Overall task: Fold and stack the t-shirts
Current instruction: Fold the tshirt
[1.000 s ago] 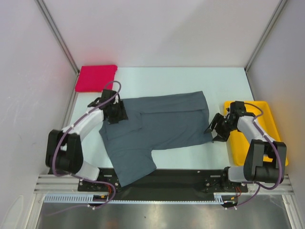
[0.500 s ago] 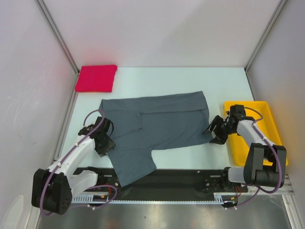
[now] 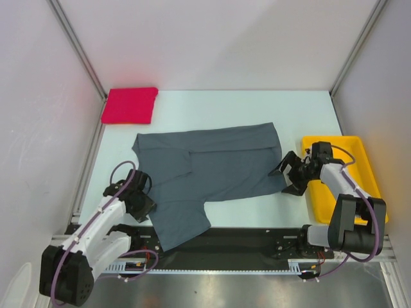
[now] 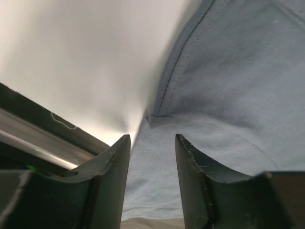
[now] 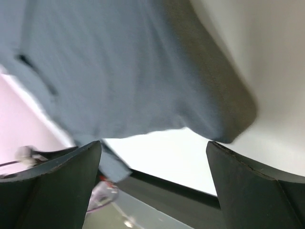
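Across the counter's middle, from above, the grey shirt (image 3: 212,170) lies spread, mostly unfolded; the red shirt (image 3: 130,105) sits folded at the far left corner. Left wrist: left hand (image 4: 151,143) narrow, empty, over grey cloth. Right wrist: right hand (image 5: 153,145) wide, empty. Folding and stacking are left to do.

You see the grey shirt (image 3: 218,170) as soft matt cloth, finely knit, with stitched seams and light creases; the red shirt (image 3: 130,104) is cloth too, matt and lying smooth; the tray (image 3: 359,140) is yellow plastic with a faint sheen; the table (image 3: 212,106) looks pale, smooth and matt; the left fingers (image 4: 107,176) are dark dull plastic, scuffed along the edges; the right fingers (image 5: 52,186) show the same dark matt; the left arm (image 3: 96,226) has a white glossy shell; the front sheet (image 3: 225,292) is brushed metal.
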`<state>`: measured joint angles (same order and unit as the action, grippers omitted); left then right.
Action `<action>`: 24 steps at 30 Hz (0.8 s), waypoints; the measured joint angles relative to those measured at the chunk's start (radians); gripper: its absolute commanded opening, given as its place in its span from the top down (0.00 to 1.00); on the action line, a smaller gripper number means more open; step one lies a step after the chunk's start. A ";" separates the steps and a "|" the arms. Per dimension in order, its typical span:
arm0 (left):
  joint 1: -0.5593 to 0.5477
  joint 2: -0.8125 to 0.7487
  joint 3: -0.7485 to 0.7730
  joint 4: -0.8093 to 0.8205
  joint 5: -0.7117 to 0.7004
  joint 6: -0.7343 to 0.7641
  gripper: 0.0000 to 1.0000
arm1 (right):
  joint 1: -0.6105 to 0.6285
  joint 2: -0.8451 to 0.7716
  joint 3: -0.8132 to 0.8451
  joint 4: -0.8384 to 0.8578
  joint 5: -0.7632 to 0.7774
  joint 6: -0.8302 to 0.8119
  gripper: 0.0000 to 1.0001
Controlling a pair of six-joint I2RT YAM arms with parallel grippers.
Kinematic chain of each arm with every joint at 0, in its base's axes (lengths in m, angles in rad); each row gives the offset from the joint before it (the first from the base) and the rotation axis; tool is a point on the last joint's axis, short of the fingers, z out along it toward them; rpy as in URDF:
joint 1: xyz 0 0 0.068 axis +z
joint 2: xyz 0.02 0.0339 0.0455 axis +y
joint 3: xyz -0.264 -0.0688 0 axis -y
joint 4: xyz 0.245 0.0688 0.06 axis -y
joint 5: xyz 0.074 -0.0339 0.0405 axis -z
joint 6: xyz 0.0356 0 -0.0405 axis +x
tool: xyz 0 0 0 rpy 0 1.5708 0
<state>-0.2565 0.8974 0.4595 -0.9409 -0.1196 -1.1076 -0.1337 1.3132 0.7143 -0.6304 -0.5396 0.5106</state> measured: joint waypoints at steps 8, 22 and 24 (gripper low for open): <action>-0.001 0.015 -0.041 0.046 0.042 -0.018 0.65 | -0.105 -0.023 -0.131 0.113 -0.182 0.045 0.02; -0.002 0.014 -0.037 0.032 0.040 -0.044 0.96 | -0.037 -0.080 -0.102 0.063 -0.002 0.098 0.47; -0.002 0.009 -0.037 0.035 0.042 -0.043 1.00 | -0.037 -0.106 -0.132 0.062 0.028 0.128 0.48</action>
<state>-0.2581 0.9066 0.4221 -0.9062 -0.0780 -1.1507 -0.1711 1.2072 0.5827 -0.5682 -0.5114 0.6388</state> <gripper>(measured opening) 0.038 0.531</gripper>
